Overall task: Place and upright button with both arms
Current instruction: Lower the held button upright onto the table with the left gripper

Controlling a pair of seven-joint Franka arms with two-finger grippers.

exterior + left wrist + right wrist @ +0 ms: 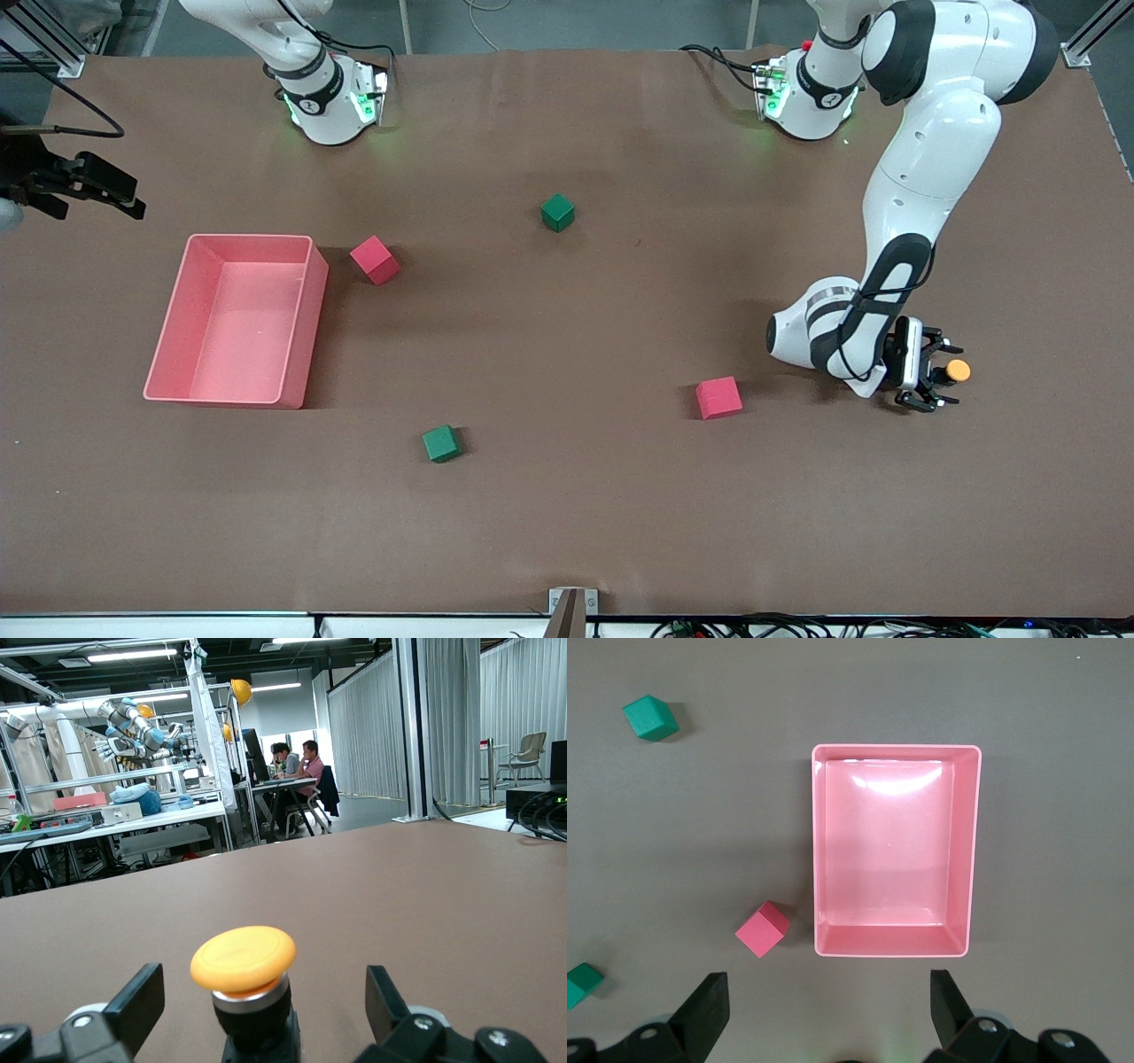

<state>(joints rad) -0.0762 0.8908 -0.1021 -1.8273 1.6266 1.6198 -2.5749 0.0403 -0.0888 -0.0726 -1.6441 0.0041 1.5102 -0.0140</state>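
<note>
Button [957, 370] stands upright on the brown table [567, 496] at the left arm's end, orange cap uppermost on its dark body, between the fingers of the left gripper [932, 377]. In the left wrist view the two black fingers [135, 1003] are spread wide on either side of the cap with clear gaps, touching nothing; the button carries its own weight. The gripper lies low and level with the table, wrist turned sideways, which suits setting a small switch down on its base rather than dropping it from above. Judgement: the placing and uprighting appears complete, and the open jaws mark a release.

Whether the button's base sits fully flat cannot be confirmed, since the lower body is cut off in the wrist view.

Right gripper [833, 1028] hangs over the table beside the pink bin [232, 319], fingers spread and empty; this arm waits. Its camera looks straight down on the bin, which is empty.

Two red cubes [375, 260] [718, 397] and two green cubes [557, 213] [441, 443] lie scattered, all well apart from the button. The nearest, a red cube, poses no obstruction to a straight withdrawal of the left gripper.
</note>
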